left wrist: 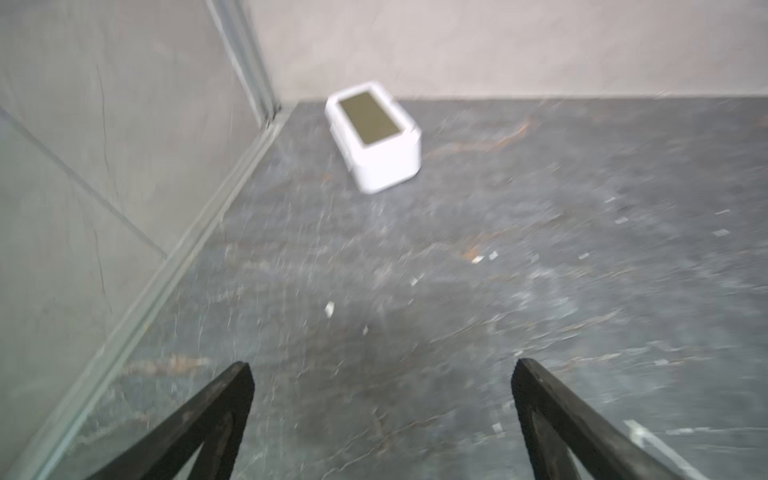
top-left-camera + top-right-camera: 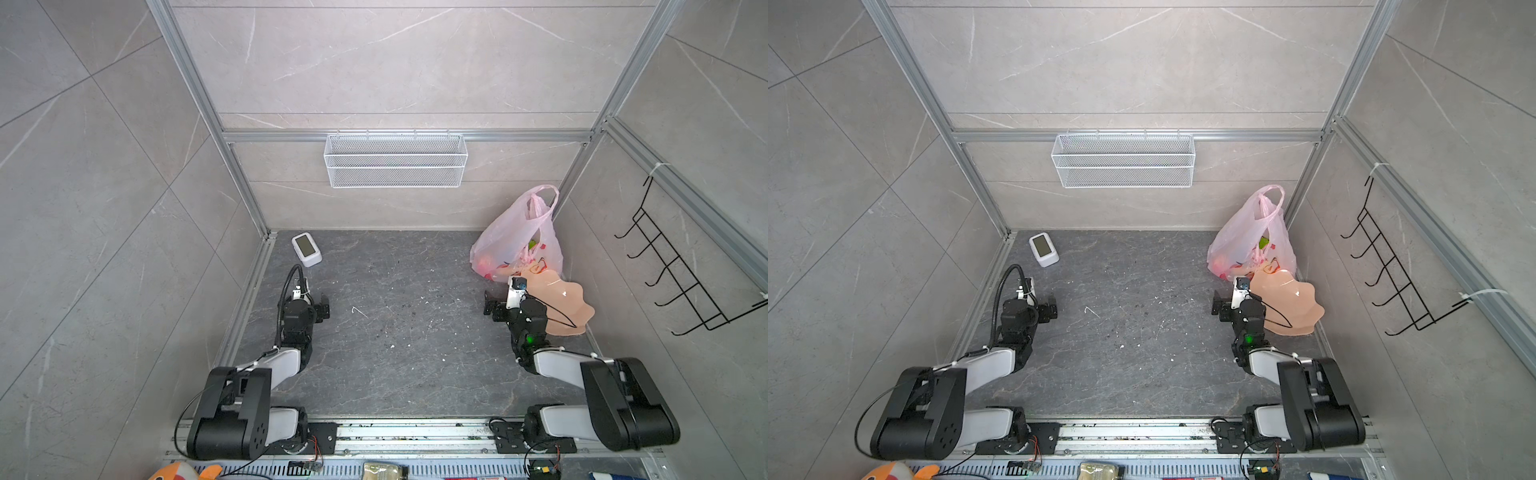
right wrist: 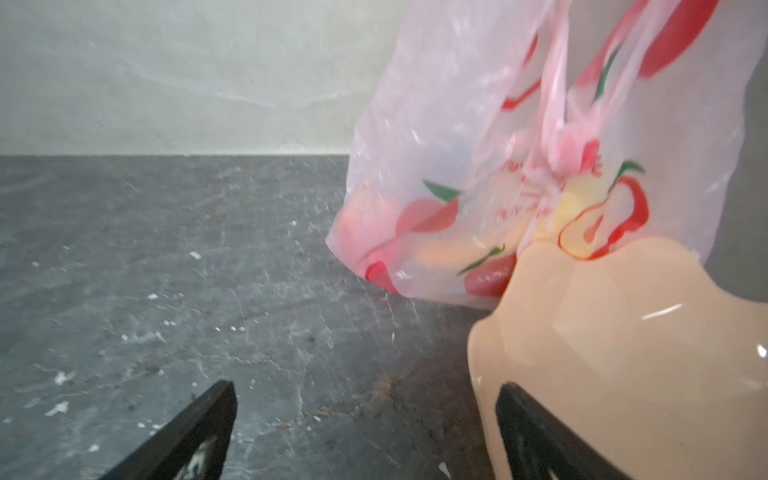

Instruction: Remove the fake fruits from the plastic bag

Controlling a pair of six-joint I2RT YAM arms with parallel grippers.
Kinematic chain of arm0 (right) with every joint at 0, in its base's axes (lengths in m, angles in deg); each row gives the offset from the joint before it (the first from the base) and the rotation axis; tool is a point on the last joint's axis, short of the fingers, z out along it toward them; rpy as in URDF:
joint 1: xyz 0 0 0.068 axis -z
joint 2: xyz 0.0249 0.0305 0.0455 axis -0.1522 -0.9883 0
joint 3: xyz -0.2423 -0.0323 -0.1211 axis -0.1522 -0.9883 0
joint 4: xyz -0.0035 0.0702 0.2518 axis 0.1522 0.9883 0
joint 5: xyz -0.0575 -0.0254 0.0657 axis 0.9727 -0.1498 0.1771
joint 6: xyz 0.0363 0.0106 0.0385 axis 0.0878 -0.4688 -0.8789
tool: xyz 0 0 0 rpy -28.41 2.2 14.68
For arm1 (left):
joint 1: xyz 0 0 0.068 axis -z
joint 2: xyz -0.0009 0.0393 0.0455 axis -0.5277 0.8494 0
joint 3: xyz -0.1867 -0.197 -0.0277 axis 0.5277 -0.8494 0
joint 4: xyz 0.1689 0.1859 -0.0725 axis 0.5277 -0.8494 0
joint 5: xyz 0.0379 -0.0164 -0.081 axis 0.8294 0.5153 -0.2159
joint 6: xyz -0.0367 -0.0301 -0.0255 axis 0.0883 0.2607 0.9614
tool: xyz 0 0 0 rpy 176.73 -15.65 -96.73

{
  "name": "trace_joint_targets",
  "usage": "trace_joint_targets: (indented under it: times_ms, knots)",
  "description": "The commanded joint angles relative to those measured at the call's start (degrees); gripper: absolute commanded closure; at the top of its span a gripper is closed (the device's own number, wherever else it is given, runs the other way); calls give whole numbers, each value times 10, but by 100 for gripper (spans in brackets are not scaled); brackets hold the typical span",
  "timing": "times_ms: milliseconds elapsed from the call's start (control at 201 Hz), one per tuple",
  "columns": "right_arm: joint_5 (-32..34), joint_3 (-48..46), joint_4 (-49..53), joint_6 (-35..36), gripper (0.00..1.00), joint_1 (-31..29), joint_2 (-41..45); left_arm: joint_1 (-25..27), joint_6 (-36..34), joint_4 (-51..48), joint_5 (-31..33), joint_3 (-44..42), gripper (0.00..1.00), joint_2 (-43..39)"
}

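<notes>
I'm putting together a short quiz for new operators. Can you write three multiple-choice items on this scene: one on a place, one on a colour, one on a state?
1. Where is the plastic bag?
A. in the far right corner, next to the plate
B. in the middle
C. in the near left corner

2. What colour is the plate?
A. blue
B. peach
C. green

3. How are the left tool and the right tool?
A. both shut on fruit
B. left shut on the bag
C. both open and empty

Answers:
1 A: both top views show it standing in that corner, just behind the plate.
2 B: its wavy rim is pale peach in the right wrist view.
3 C: each wrist view shows the jaws wide apart, gripping nothing.
</notes>
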State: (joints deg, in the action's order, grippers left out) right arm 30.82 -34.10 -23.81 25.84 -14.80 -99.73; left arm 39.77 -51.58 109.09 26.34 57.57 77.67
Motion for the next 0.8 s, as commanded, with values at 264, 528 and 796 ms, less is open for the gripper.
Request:
trace_joint_targets:
  times_ms: [264,528,796]
  knots:
    - [-20,178,374,-146,0,-34,239,76,224,-291,72,170,0,-165]
    - [101,248,501,-253,0,-30,292,76,406,-454,105,167,0,-267]
    - [92,299,562,-212,3,-31,262,76,359,-394,-11,69,0,-337]
